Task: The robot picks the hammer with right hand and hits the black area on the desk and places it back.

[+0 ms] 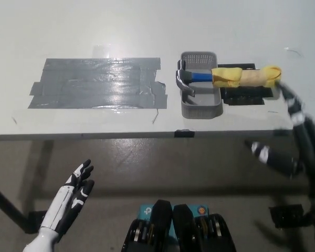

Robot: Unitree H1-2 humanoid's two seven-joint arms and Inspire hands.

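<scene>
My hammer point(199, 77) has a shiny silver head, blue neck and yellow-wrapped handle. The basket point(201, 109) is grey mesh, the tape patch point(97, 83) glossy dark grey, the surface point(147, 26) white. My left hand point(73, 197) is white with black.

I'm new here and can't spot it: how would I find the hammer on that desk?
Start at the white desk and pass the big patch of dark tape to the small grey basket at its right. The hammer lies across it, metal head over the left rim, with a blue neck and a yellow-wrapped handle.
</scene>
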